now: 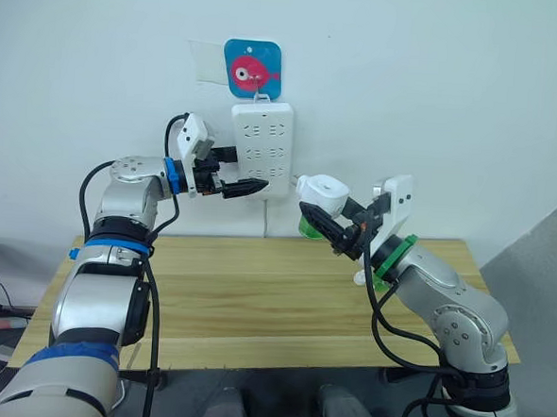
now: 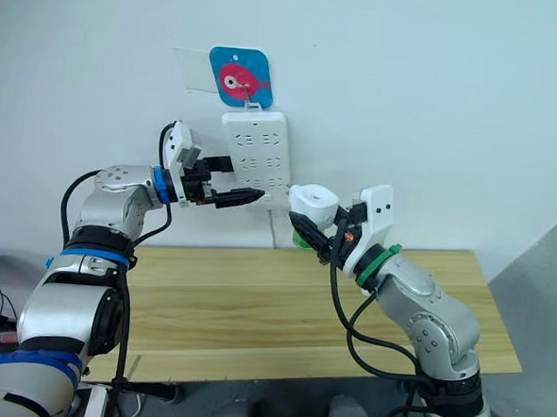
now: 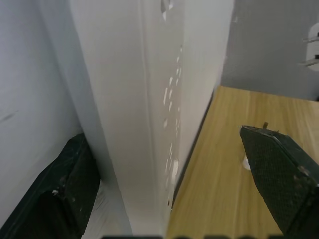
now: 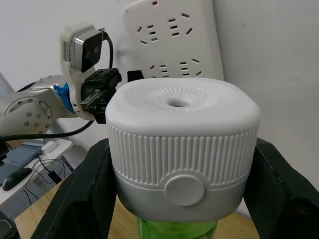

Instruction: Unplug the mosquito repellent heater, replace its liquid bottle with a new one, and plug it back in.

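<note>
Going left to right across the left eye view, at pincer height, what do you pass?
Left pincer → white power strip on the wall → mosquito repellent heater held in the right pincer.

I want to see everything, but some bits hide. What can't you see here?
- Heater prongs: hidden behind its body, right wrist view.
- Green bottle: cut off by the picture's edge, right wrist view.
- Small white thing on the table: too small to tell, eye views.
- Strip sockets: edge-on, left wrist view.
</note>
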